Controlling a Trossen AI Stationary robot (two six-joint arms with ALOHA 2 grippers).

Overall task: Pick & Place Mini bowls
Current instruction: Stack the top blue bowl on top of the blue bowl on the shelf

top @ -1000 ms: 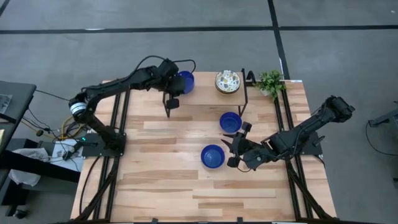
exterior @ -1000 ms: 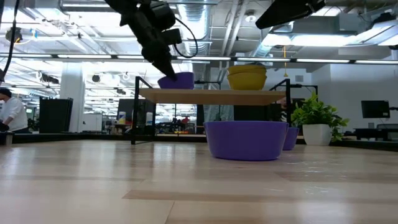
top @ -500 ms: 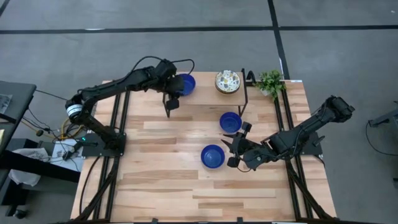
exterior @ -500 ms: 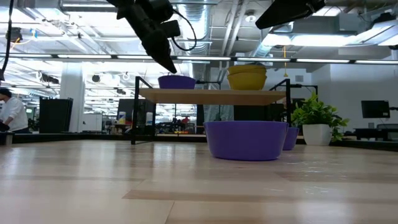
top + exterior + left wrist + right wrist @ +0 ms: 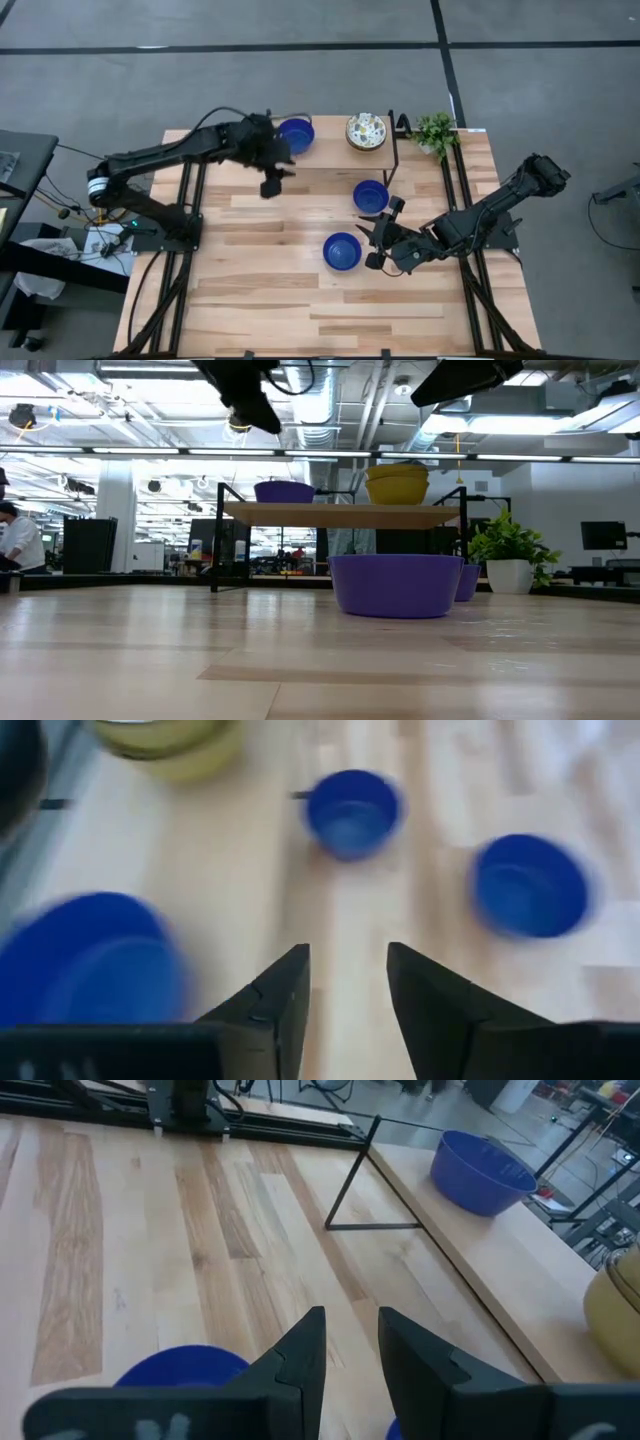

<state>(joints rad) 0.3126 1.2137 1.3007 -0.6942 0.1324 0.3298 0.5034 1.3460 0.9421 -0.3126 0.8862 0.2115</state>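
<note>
Closest to us in the low view sits a glossy blue round mini bowl (image 5: 397, 585) on the pale wooden plank table (image 5: 270, 300), and from above we see the right gripper (image 5: 383, 243) just beside it, fingers slightly apart and holding nothing — its wrist camera shows a narrow gap between the two dark fingers (image 5: 300, 1355). A second glossy blue bowl (image 5: 370, 195) rests on the table a little farther back, near the black wire leg of the raised wooden shelf (image 5: 330, 155). On that shelf we find a third blue bowl (image 5: 296, 134) towards its left end and a cream-white bowl with a speckled floral inside (image 5: 366, 131) towards its right, which appears to be a stack in the low view. The left gripper (image 5: 271, 183) hovers beside the shelf's front edge, near the shelved blue bowl, its fingers (image 5: 280, 1005) parted and empty. Beyond the shelf's right end stands a small green potted plant (image 5: 436, 132).
</note>
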